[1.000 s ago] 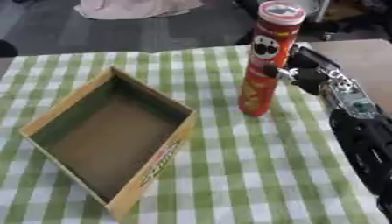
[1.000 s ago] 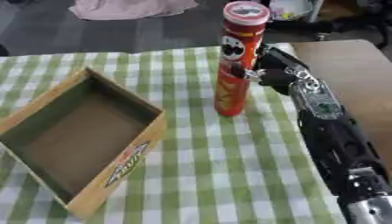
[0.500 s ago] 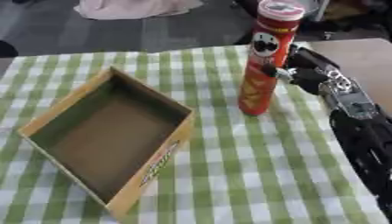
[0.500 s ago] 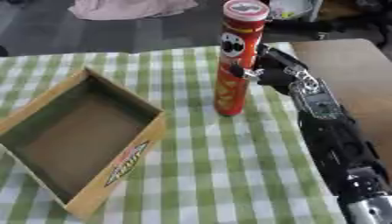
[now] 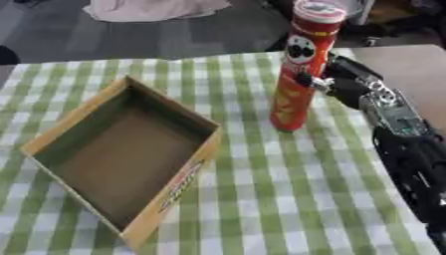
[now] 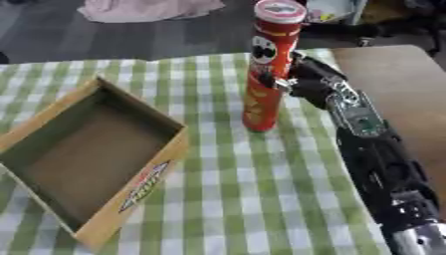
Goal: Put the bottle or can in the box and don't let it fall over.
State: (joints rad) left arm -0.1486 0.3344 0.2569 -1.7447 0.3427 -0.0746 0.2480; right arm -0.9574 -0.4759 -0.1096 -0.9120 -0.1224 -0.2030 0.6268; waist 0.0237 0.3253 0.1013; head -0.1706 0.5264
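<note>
The tall red cardboard crisp can [image 5: 299,67] stands upright, long axis vertical, at upper centre-right of the frame on the green-and-white checked surface [image 5: 261,209]. The black right hand [image 6: 306,83] reaches in from the right, fingers open at the can's middle. The open brown cardboard box [image 5: 122,152] lies lower left of the can, well apart, so the carry runs leftward. The left hand is out of view. Against the earlier frames, nothing has visibly shifted.
</note>
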